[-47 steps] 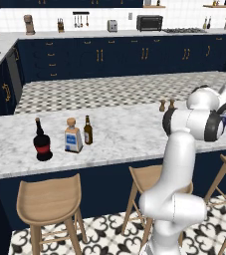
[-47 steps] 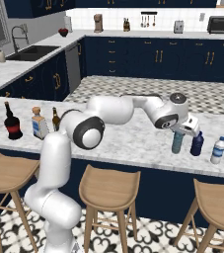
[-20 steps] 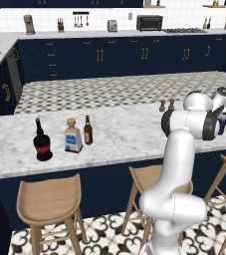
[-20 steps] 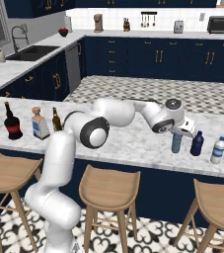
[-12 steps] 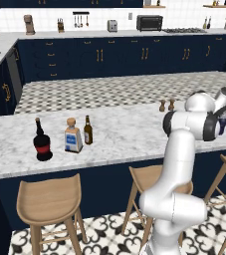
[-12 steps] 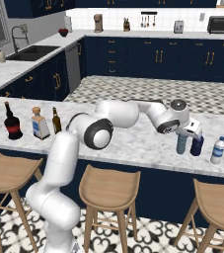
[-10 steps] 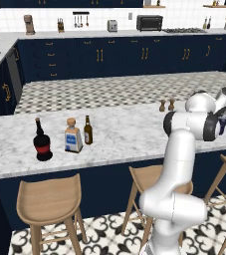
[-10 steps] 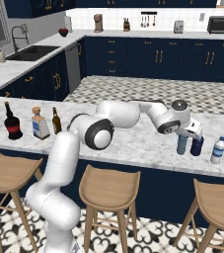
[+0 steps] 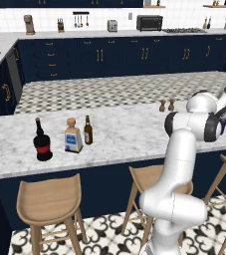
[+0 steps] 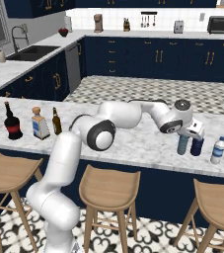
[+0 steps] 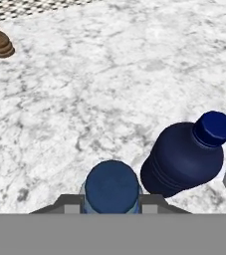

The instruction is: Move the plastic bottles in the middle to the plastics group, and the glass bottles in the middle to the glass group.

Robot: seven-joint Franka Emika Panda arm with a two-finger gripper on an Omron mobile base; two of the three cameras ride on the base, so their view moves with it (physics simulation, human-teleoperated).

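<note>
Jaws clamped on the light blue bottle (image 10: 183,144), upright, cap up, navy bottle (image 10: 197,146) just beside

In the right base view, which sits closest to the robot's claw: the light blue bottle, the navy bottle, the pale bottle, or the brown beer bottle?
1. Light blue bottle, inside the gripper.
2. Navy bottle, right beside it.
3. Pale bottle, further right.
4. Brown beer bottle, far left.

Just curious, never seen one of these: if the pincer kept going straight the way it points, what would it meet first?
The pincer is already shut on the light blue bottle, so that bottle comes first; beyond it, probably the marble counter.
</note>
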